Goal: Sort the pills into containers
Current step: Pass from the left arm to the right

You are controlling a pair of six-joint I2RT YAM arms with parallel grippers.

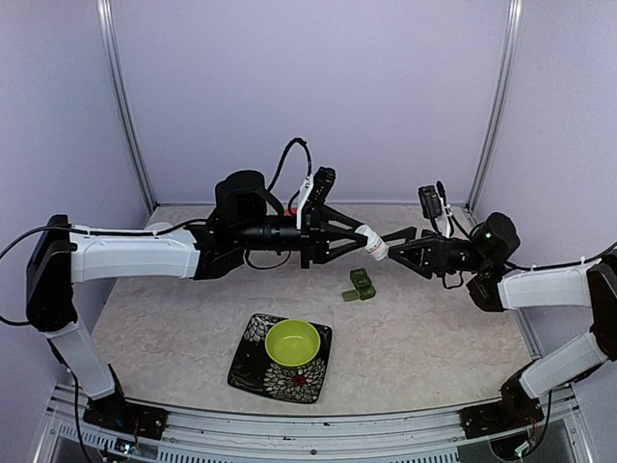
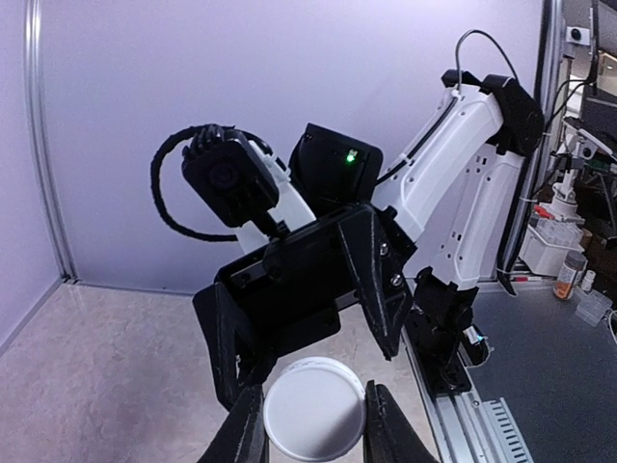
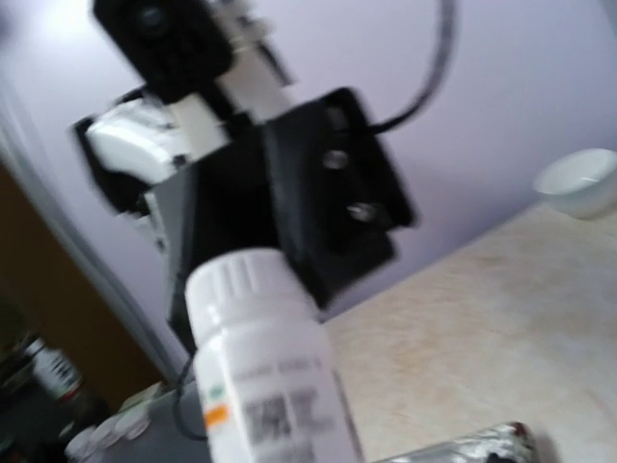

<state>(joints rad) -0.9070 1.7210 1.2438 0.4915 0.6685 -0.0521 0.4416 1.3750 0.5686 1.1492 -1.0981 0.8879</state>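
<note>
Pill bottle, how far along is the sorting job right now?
Early. Done: the left end effector has the white plastic pill bottle gripped and lifted above the table. In hand: the open right end effector is at its labelled body; the ribbed white cap is still on. Left: opening it and getting pills into the small dark green plastic pillbox; no pills are visible anywhere.

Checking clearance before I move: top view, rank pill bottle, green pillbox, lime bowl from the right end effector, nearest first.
1. Pill bottle, at the right end effector tips.
2. Green pillbox, on the table, middle.
3. Lime bowl, on the plate, near side.
</note>
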